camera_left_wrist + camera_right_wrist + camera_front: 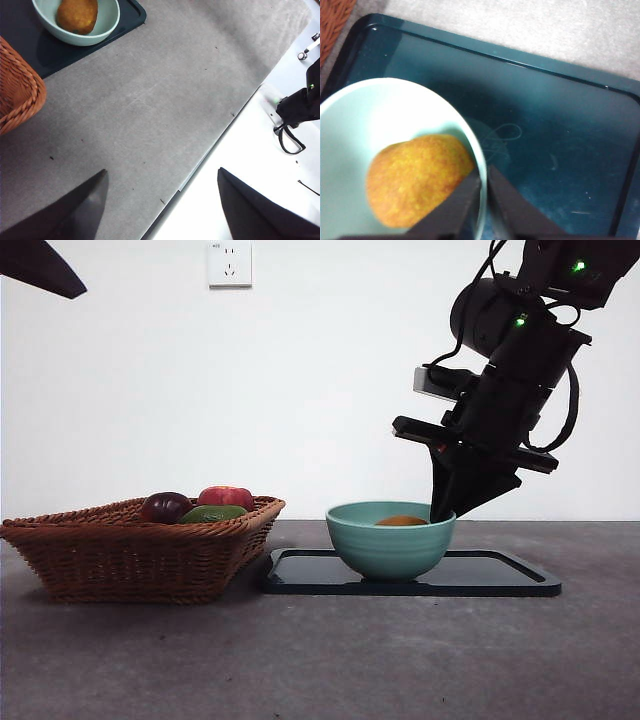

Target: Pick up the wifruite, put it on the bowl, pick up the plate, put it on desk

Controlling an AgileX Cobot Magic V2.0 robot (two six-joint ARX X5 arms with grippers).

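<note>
Left to right in the front view: a wicker basket (140, 545) holding a dark purple fruit (165, 506), a red fruit (226, 496) and a green one (213, 513); then a dark tray (500, 575) on the worktop (320, 660); on the tray the teal bowl (390, 540); above the bowl's right rim, the working arm.

Key relation: the right claw (482, 187) sits directly on the bowl's rim. Its two jaws are pinched nearly together with the thin bowl wall between them, one jaw inside the bowl, one outside. Judged: it is gripping the bowl by the rim. The orange-brown fruit (417, 177) lies inside the bowl, just beside the inner jaw; whether they touch cannot be told. The fruit's long axis runs across the jaws' line, away from the inner jaw toward the bowl's middle.

Fruit step looks complete. What remains is letting go of the dish on the tray; bare worktop lies beyond the tray edge on every side.

Right arm pose: comes down steeply from upper right, wrist tilted, tips pointing down onto the rim.

Left claw (160, 205): jaws spread wide, empty, high over bare worktop, well apart from the bowl. It waits. The right arm is the nearer.

Risk, judged: the loaded bowl may tip if lifted by one rim point.
</note>
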